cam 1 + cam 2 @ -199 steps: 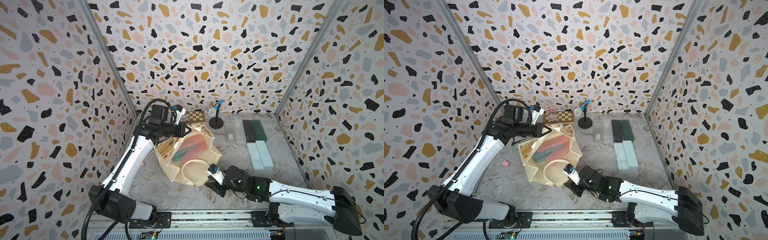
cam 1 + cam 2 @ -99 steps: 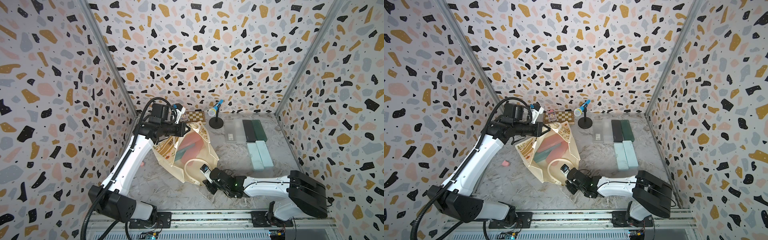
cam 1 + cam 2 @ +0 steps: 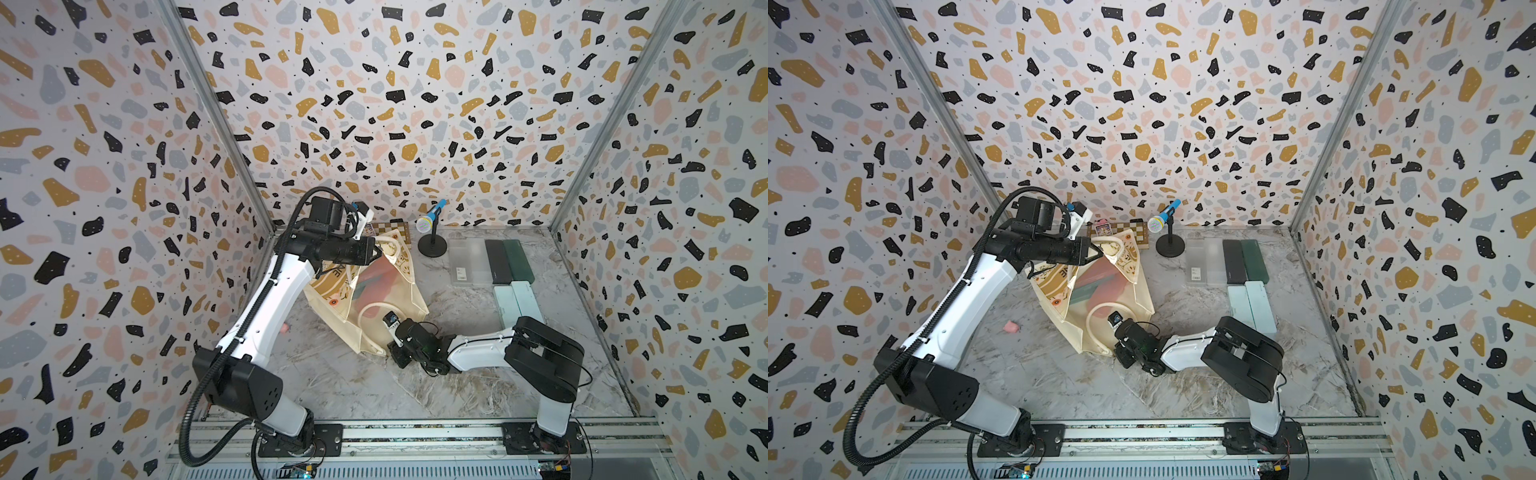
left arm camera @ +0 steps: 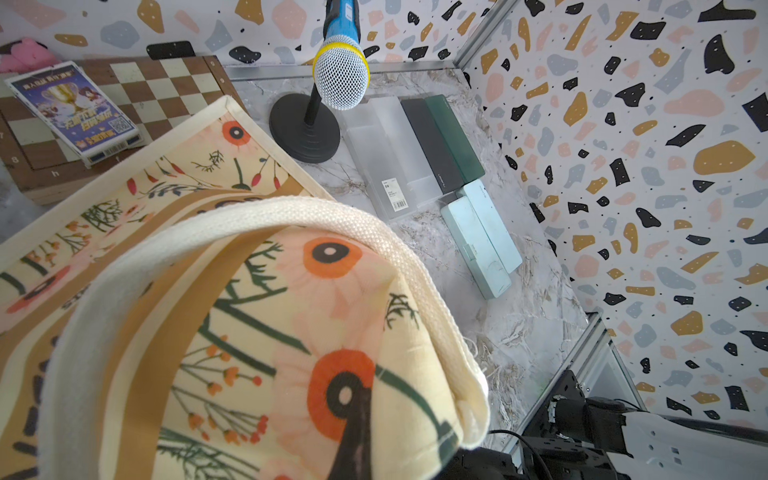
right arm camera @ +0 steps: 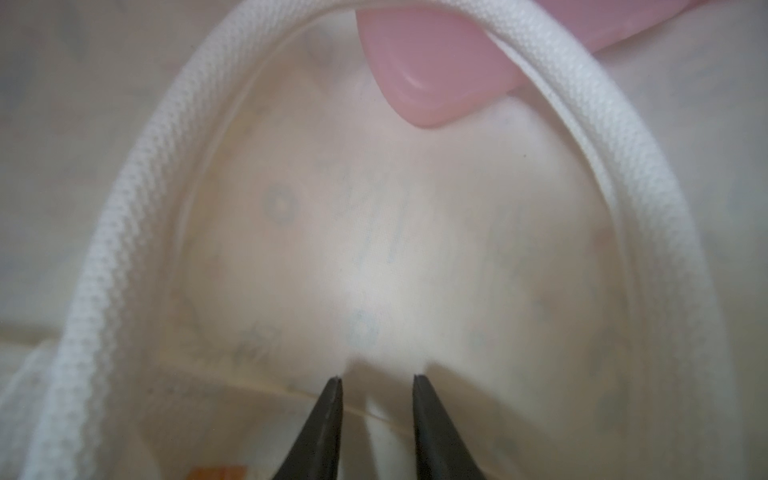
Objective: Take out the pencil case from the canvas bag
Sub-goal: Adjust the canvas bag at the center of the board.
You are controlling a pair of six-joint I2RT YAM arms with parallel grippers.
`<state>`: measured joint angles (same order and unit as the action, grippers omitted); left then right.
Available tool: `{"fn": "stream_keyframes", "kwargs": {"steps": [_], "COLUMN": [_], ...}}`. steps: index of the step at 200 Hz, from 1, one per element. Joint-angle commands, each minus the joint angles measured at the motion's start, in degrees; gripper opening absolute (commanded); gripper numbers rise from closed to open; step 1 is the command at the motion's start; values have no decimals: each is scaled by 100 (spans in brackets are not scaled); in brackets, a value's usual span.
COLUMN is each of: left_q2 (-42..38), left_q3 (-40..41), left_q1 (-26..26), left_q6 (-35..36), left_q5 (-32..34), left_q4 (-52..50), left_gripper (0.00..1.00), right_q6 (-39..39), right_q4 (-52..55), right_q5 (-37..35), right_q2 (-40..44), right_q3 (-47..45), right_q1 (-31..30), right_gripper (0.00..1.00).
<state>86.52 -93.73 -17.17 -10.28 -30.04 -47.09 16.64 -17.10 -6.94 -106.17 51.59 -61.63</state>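
Over the last second the right arm [image 3: 478, 353] has folded back from its long reach along the front rail, elbow raised, and the canvas bag [image 3: 395, 307] has drawn in from a wide, gaping mouth to a narrower one. The bag lies on the marble table [image 3: 457, 386] left of centre, its far rim lifted. The left gripper [image 3: 376, 253] is clamped tight on that rim, printed cloth and a white handle [image 4: 332, 216] draped over it in the left wrist view. The right gripper [image 5: 377, 380] sits low at the bag's near edge, inside the loop of the other handle [image 5: 104, 270]; its black tips stand a narrow gap apart with pale cloth showing between them, and whether they pinch it cannot be told. The pink pencil case [image 5: 436, 75] is in the bag, one rounded corner showing under the handle, beside a teal case [image 3: 365, 286].
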Motion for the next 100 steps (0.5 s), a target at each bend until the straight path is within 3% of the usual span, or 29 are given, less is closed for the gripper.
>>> {"fn": "stream_keyframes", "kwargs": {"steps": [1,65,100], "left_q2": [-559,-541,-566], "left_q3": [366,646,672], "left_q1": [-59,-59,-59], "left_q6": [163,255,255], "left_q5": [-362,-287,-292], "left_q4": [418,415,427], "left_gripper": [0,0,0], "right_q6": [95,48,136], "right_q4": [206,717,963], "right_q5": [-39,-378,-344], "right_q2": [431,1885,1681], "right_q3": [-202,-456,86], "right_q1": [21,-209,-20], "right_gripper": [31,35,36]}}
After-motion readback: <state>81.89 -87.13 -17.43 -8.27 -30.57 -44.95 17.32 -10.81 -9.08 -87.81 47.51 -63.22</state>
